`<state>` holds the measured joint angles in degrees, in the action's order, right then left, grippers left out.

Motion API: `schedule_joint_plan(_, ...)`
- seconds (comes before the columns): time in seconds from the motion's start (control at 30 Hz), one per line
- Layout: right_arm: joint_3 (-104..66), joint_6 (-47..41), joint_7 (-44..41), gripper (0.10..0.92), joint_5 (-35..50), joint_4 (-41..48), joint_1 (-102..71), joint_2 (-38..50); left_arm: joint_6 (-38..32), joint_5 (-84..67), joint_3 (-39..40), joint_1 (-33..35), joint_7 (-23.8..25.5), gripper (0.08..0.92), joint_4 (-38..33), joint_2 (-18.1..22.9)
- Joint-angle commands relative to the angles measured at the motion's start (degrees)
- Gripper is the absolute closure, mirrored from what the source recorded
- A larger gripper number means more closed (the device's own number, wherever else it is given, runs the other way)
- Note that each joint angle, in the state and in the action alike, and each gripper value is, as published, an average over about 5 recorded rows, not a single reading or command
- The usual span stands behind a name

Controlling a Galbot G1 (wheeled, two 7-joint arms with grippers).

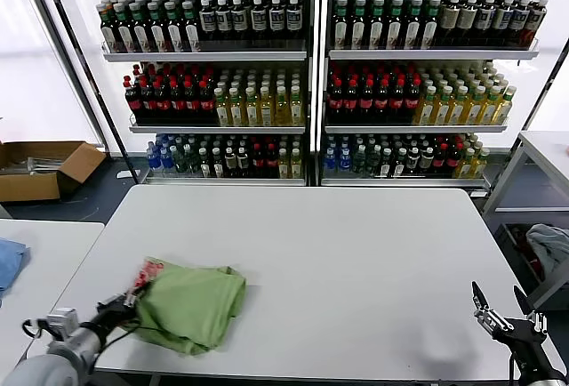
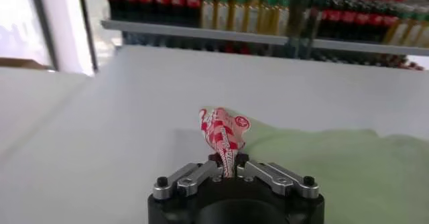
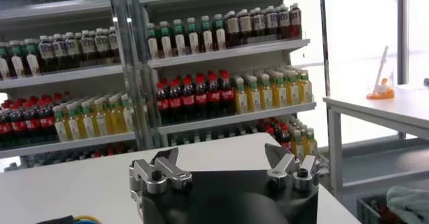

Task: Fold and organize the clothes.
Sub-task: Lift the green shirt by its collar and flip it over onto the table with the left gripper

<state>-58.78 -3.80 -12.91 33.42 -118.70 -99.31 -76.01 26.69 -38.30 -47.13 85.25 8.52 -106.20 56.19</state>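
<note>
The clothes are one light green shirt (image 1: pixel 194 308), lying bunched near the front left corner of the white table (image 1: pixel 356 253). A red-and-white checkered patch (image 1: pixel 147 272) sticks up at its left edge. My left gripper (image 1: pixel 132 302) is shut on that edge. In the left wrist view the checkered fabric (image 2: pixel 222 129) rises out of the closed left gripper (image 2: pixel 228 166), with the green shirt (image 2: pixel 328 161) spread behind it. My right gripper (image 1: pixel 503 302) waits open over the table's front right corner, holding nothing. The right gripper (image 3: pixel 224 159) shows its jaws wide apart.
Tall shelves of bottles (image 1: pixel 302 75) stand behind the table. A second table on the left carries a blue cloth (image 1: pixel 9 261). A cardboard box (image 1: pixel 40 169) sits on the floor at the far left. At the right a bin holds a grey-blue bundle (image 1: pixel 549 245).
</note>
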Motion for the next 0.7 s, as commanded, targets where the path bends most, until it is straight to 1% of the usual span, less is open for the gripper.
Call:
schedule_joint_plan(0.03, 0.16, -0.44, 0.08, 0.203, 0.16, 0.19, 1.51, 0.43, 0.6, -5.16, -22.79, -0.4, 1.08, 0.855, 5.17, -12.17)
schedule_joint_plan(0.1, 0.1, -0.56, 0.11, 0.203, 0.22, 0.34, 1.93, 0.56, 0.67, -5.41, -24.4, -0.1, 0.88, 0.855, 4.29, -12.74)
schedule_joint_plan(0.17, -0.09, -0.66, 0.15, 0.203, 0.35, 0.49, 2.27, 0.75, 0.95, -5.4, -24.87, 0.3, 0.59, 0.855, 2.2, -12.19)
schedule_joint_plan(0.27, -0.47, -0.82, 0.19, 0.203, 0.66, 0.38, 2.36, 1.07, 1.66, -5.2, -23.7, 0.71, -0.46, 0.855, -2.31, -9.89)
schedule_joint_plan(0.33, -0.66, -0.83, 0.19, 0.203, 0.8, 0.25, 2.17, 1.22, 2.07, -4.48, -21.26, 1.09, -1.64, 0.855, -5.82, -7.65)
schedule_joint_plan(0.47, -0.81, -0.75, 0.21, 0.203, 0.82, 0.16, 1.99, 1.03, 2.5, -0.51, -11.01, 2.0, -4.64, 0.855, -14.57, -1.08)
schedule_joint_plan(0.57, -0.95, -0.79, 0.23, 0.203, 0.81, -0.3, 1.76, 0.82, 2.91, 1.27, -0.18, 1.76, -8.97, 0.855, -20.06, 4.31)
schedule_joint_plan(0.63, -1.13, -0.8, 0.23, 0.203, 0.87, -0.57, 1.53, 0.86, 2.82, 4.66, 7.38, 1.65, -10.99, 0.855, -21.81, 7.14)
schedule_joint_plan(0.7, -1.45, -0.78, 0.23, 0.203, 0.98, -0.7, 1.31, 0.96, 1.46, 10.74, 13.73, 1.82, -10.59, 0.855, -21.45, 9.26)
